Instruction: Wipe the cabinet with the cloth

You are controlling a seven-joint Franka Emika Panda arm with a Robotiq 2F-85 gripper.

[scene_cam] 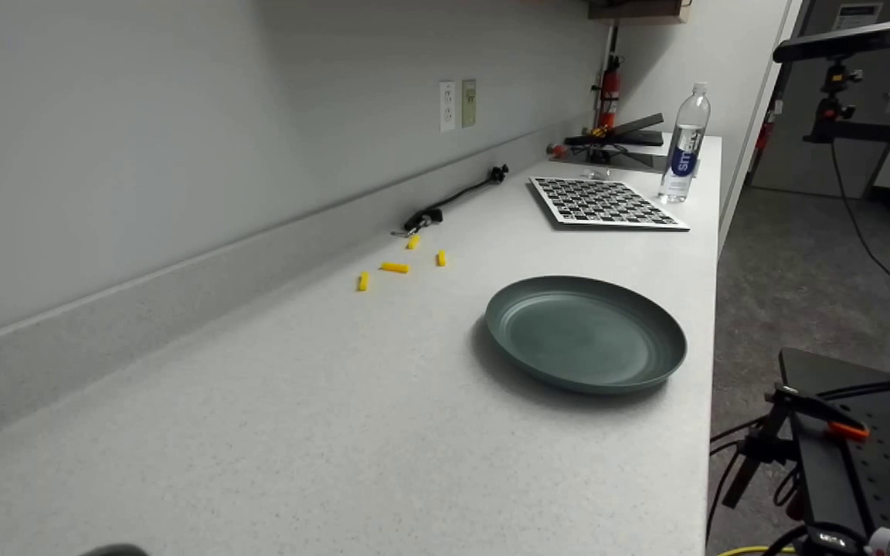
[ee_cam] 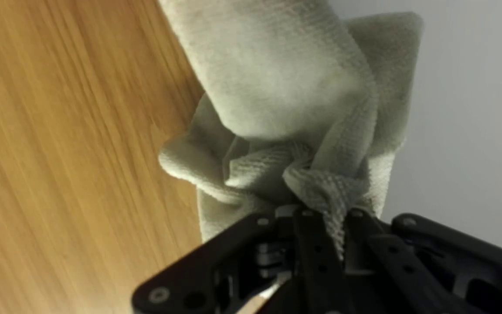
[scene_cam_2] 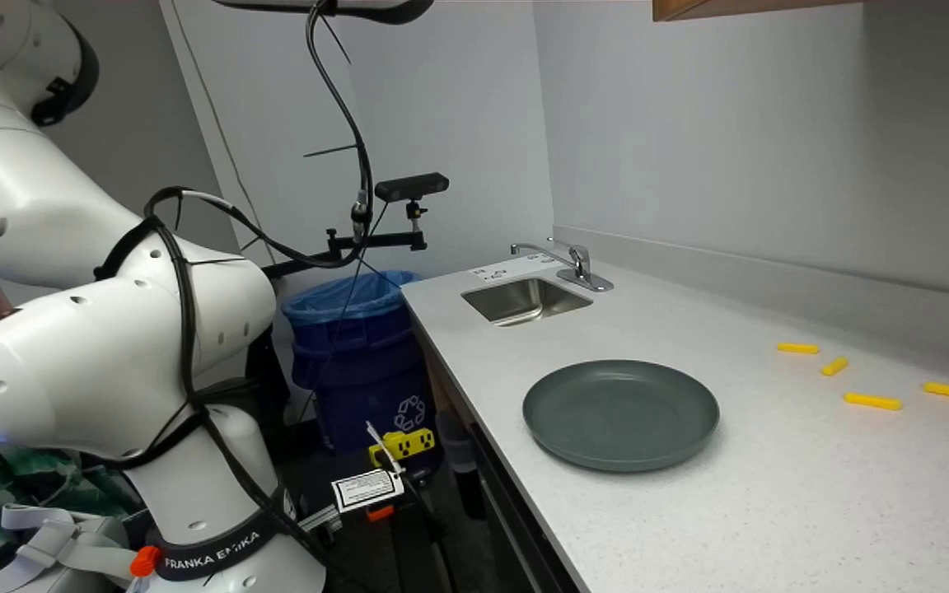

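Your claw grips one cloth, bunched up, in front of the wooden cabinet; whether cloth and cabinet touch, I cannot tell. Press lightly, I'd say, in overlapping strokes, cloth always between claw and cabinet. On the counter in an exterior view: one plate, four yellow sticks, one checkered board, one bottle.

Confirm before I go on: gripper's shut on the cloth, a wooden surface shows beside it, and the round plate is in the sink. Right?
Not quite: the round plate isn't in the sink; it rests on the countertop, apart from the sink, as an exterior view shows. The rest stands: the gripper is shut on the cloth, with the wooden surface showing beside it.
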